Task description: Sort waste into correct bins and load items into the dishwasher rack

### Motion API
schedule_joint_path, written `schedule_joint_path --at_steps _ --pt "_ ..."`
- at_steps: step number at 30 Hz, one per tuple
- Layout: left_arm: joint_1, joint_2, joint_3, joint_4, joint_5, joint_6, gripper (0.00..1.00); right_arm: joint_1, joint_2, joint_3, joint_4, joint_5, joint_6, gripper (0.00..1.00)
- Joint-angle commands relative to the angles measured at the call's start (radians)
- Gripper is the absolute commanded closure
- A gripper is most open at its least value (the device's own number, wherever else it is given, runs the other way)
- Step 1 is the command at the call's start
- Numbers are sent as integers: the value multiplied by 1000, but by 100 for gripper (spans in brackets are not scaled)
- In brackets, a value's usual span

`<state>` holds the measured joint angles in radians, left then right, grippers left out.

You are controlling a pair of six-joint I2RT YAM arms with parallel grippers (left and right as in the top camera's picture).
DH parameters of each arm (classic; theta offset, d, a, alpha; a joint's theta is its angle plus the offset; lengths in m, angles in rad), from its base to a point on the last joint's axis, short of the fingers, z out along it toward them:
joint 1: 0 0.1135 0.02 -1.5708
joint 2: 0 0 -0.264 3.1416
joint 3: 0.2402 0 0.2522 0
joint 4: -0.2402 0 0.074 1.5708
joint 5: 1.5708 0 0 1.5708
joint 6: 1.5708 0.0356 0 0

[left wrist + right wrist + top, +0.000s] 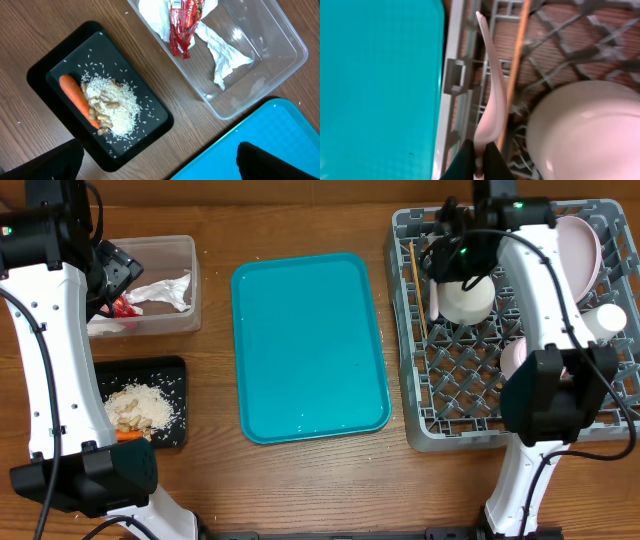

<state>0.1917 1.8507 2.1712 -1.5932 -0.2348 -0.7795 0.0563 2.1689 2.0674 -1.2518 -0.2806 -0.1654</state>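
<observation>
The right gripper [479, 162] pinches the slim, smooth white plastic fork [491, 95] at the grey grid rack [451, 80] rim. A glossy rounded bowl [585, 130] sits at four o'clock of it. The left gripper [160, 162] gapes wide, holding nothing.

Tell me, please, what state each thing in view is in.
Left hand, open, empty.
Right hand, shut on fork over rack.
Tub, holds napkin and wrapper.
Black tray, holds carrot and scraps.
Teal tray, bare.
Stick, lying in rack.
Plate, on edge in rack.
Bowl, in rack.
Second bowl, in rack, partly hidden.
Cup, in rack.
</observation>
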Motion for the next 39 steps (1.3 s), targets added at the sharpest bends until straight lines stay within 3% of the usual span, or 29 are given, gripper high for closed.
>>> schedule_joint_path --at_steps 1,3,5,7,8,9,15,19,25,30,34,39 --pt "4 6 3 1 -3 -6 0 28 3 -35 24 0 -18 59" --pt "4 6 3 1 -3 -6 0 31 3 -38 24 2 -15 52" --pt "4 6 3 1 -3 -6 0 32 3 -37 23 10 19 30" --pt "4 6 3 1 -3 -6 0 32 3 -33 8 14 45 17" --pt "4 6 3 1 -3 -6 0 32 3 -16 -22 16 67 4" --pt "4 6 3 0 -3 -6 0 32 0 2 -49 17 86 0" --pt "4 6 3 1 -3 -6 0 34 -94 79 -154 17 222 0" --pt "4 6 3 1 -3 -6 0 38 -262 79 -264 18 274 0" --pt "4 6 3 0 -3 -6 0 63 -471 32 -392 195 317 0" --pt "4 6 3 1 -3 -6 0 63 -731 -270 -308 236 370 0" --pt "4 6 3 1 -3 -6 0 63 -1038 -712 -72 234 471 0" --pt "4 6 3 1 -3 -6 0 63 -1239 -986 -13 235 636 0"
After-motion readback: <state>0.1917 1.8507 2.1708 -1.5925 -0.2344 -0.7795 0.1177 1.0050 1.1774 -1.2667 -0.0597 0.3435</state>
